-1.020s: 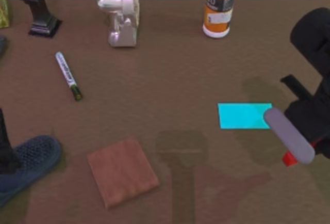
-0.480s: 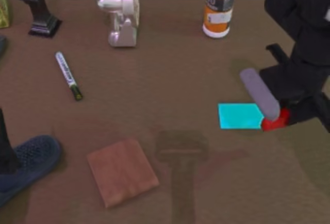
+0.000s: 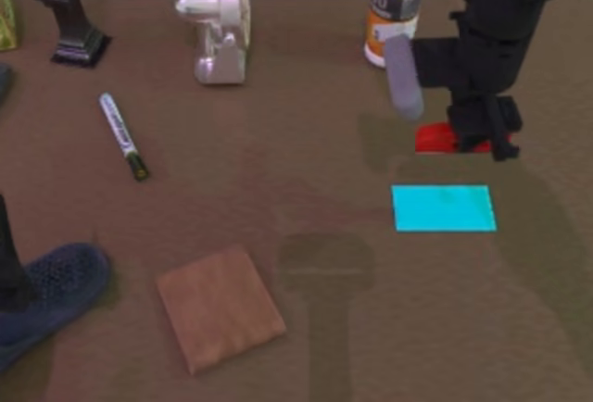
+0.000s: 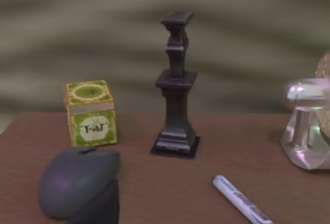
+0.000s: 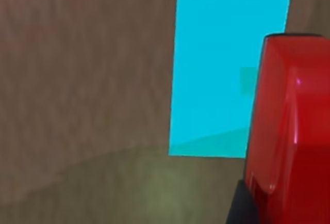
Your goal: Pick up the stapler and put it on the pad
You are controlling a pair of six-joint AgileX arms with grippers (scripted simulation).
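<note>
- While the right end effector (image 3: 477, 133) hangs over the far right part of the table (image 3: 306, 180), it grips the stapler (image 3: 435, 139), closed on the red bar.
- From above, the stapler shows just beyond the far edge of the pad (image 3: 443, 207), apart from it; the pad lies flat on the table.
- Seen from the right wrist, the stapler (image 5: 289, 131) fills the foreground with the pad (image 5: 221, 69) beyond it.
- Left arm is parked at the near left edge; I cannot tell how its end effector stands.
- Marker pen (image 3: 123, 136) lies well left, brown slab (image 3: 220, 307) near centre.
</note>
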